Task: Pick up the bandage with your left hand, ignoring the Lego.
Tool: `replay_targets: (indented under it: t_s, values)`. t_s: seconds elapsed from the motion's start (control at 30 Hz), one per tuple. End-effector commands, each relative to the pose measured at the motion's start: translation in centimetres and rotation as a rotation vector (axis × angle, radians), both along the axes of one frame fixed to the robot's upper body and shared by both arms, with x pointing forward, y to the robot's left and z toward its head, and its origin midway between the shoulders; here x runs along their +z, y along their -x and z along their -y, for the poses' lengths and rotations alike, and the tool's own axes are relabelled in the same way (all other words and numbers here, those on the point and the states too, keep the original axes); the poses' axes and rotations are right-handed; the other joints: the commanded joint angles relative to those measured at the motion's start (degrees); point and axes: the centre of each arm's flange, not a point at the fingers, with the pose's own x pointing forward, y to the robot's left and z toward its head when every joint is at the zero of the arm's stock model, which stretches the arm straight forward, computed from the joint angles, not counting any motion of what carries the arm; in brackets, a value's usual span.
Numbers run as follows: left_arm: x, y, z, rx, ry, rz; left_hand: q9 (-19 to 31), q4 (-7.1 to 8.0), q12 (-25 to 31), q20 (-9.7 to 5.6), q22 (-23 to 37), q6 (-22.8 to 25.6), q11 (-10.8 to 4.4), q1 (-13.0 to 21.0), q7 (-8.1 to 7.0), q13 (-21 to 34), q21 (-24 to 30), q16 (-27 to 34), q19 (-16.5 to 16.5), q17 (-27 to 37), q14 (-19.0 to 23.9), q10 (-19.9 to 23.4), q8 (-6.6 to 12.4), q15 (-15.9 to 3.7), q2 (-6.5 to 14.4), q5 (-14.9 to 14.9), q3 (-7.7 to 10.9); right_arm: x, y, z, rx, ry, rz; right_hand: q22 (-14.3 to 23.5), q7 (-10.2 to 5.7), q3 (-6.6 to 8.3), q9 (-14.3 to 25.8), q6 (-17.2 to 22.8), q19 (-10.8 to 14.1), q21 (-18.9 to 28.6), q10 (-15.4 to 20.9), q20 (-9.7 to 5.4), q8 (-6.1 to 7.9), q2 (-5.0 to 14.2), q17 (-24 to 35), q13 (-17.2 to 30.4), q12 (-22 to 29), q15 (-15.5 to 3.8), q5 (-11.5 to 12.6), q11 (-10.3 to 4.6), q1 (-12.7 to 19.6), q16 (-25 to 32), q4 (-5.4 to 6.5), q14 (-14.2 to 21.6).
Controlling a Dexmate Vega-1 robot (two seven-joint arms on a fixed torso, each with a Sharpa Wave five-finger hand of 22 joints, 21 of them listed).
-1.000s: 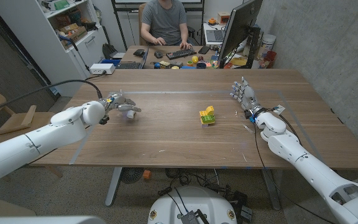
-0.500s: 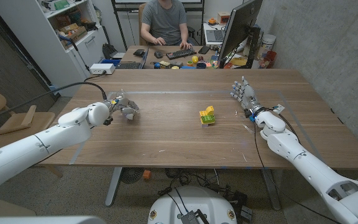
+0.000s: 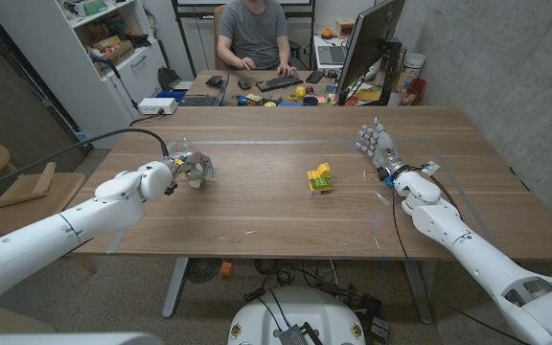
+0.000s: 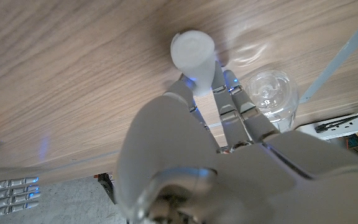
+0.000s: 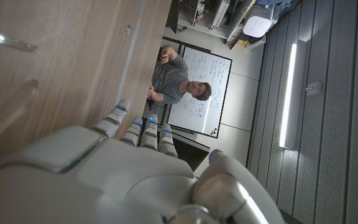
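The bandage is a small pale roll on the table's left half; in the left wrist view it looks like a translucent ring. My left hand is right over it, fingers stretched down to the wood and lying against the roll's side. I see no grip closed around it. The yellow and green Lego sits untouched mid-table, well to the right of that hand. At the right side of the table my right hand stands with fingers straight and apart, holding nothing.
A person sits at a cluttered desk behind the table's far edge, with a monitor at the back right. A shelf stands at the back left. Thin tape lines mark the tabletop.
My left hand has moved slightly right and lower, closing in over the bandage roll. The right hand and the Lego have not moved.
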Motion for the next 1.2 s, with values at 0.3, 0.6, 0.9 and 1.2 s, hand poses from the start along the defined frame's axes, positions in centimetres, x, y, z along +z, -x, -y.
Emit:
replay_targets:
  t_s: [0.3,0.6,0.9,1.2]
  values:
    - [1.2,2.2,0.3,-0.021,0.039,0.102,5.94,0.27,0.97,-0.11,3.45,1.02,0.02,1.26,0.07,-0.15,6.13,-0.65,1.1,-2.62,8.32,2.13,4.76,-13.2,-0.03,0.2,-3.14,-0.3,0.6,0.4,-0.005,-0.002,-0.004,0.21,0.11,-0.44,0.09,-0.06,0.59,-0.43,-0.12,0.24,0.4,3.71,0.09,0.1,0.57,-0.81,0.62,-0.12,0.72,0.37,-0.03,-0.31]
    - [6.5,5.0,-0.1,-0.04,0.156,0.244,4.96,0.21,1.07,-0.06,4.13,3.2,0.01,1.49,0.02,-1.39,7.63,-0.33,0.49,-2.7,9.52,4.01,4.91,-13.19,-0.24,0.37,-4.01,-0.5,0.4,0.0,0.0,0.0,-0.006,0.21,0.18,-0.61,0.09,-0.09,0.62,-0.52,-0.12,0.2,0.41,3.78,0.08,0.1,0.6,-0.85,0.64,-0.13,0.75,0.37,-0.04,-0.34]
    - [13.4,7.7,-0.1,-0.047,0.214,0.329,4.16,0.13,1.01,0.0,4.4,4.33,0.03,1.76,0.0,-2.15,8.42,-0.34,-0.11,-2.72,9.79,4.86,4.74,-13.2,-0.41,0.51,-4.46,-0.1,0.3,-0.5,0.012,0.004,0.006,0.21,0.13,-0.79,0.08,-0.1,0.64,-0.63,-0.16,0.23,0.42,3.84,0.07,0.09,0.6,-0.81,0.65,-0.03,0.77,0.37,-0.06,-0.37]
    - [16.9,8.6,1.0,-0.059,0.195,0.379,3.52,0.19,0.95,-0.12,4.55,5.0,0.04,1.85,0.01,-2.69,9.03,-0.36,-0.46,-2.77,10.11,5.37,4.52,-13.2,-0.42,0.6,-4.78,0.2,0.4,0.0,-0.001,-0.011,0.014,0.21,0.19,-0.96,0.08,-0.12,0.72,-0.71,-0.14,0.17,0.43,3.9,0.06,0.09,0.63,-0.77,0.67,-0.12,0.79,0.38,-0.06,-0.39]
